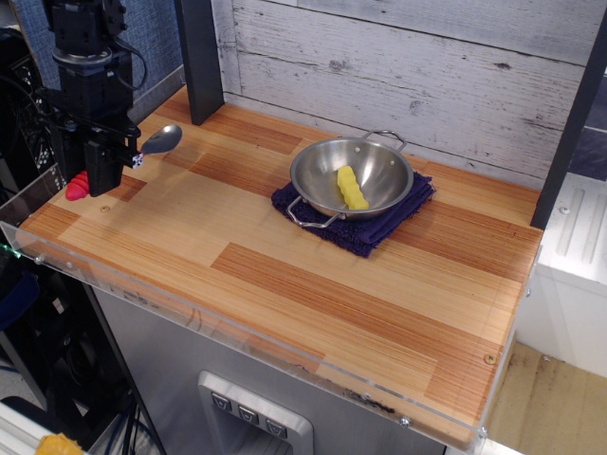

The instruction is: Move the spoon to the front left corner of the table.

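Gripping spoon (142, 152), fingers (102, 171) closed

**Tabletop and its load**

A table (313, 284) of light and reddish-brown wood strips, edged in clear acrylic, is seen. A purple cloth (384, 223) is spread right of centre toward the back, and a steel pan (365, 171) is carried on it.

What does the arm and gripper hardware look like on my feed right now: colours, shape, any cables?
The gripper and the arm above it are matte black, built from blocky, boxy segments. Thin black cables loop along the right side of the upper housing. A small white-and-dark patterned marking sits near the gripper's lower right. No coloured stripes or labels are legible.
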Tool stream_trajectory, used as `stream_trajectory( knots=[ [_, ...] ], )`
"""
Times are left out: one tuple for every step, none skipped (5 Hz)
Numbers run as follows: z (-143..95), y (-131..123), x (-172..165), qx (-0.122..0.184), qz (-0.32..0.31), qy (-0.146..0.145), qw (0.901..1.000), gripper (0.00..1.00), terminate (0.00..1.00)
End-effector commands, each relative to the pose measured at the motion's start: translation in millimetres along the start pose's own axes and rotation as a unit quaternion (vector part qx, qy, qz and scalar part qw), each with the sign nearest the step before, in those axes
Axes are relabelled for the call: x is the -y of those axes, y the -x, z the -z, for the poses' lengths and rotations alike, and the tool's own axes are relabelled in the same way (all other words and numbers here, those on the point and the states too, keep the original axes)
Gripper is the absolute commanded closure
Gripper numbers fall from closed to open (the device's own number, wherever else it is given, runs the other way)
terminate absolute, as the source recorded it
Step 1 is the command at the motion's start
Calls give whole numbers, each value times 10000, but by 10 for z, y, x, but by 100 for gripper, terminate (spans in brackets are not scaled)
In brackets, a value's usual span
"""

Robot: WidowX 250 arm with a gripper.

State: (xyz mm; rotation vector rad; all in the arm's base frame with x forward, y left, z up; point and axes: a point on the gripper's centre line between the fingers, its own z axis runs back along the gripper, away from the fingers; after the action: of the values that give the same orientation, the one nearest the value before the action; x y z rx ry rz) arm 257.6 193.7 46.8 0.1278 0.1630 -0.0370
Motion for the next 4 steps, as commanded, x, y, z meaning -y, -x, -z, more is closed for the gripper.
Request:
stream_trajectory(
  knots=[
    [61,202,3,-241,-376,-3,9990,100,0],
    [172,200,100,-370,-430,58,9984,100,0],
    [217,177,127,-447,-484,119,9978,100,0],
    [246,194,80,-526,-568,231,9967,100,0]
  ],
)
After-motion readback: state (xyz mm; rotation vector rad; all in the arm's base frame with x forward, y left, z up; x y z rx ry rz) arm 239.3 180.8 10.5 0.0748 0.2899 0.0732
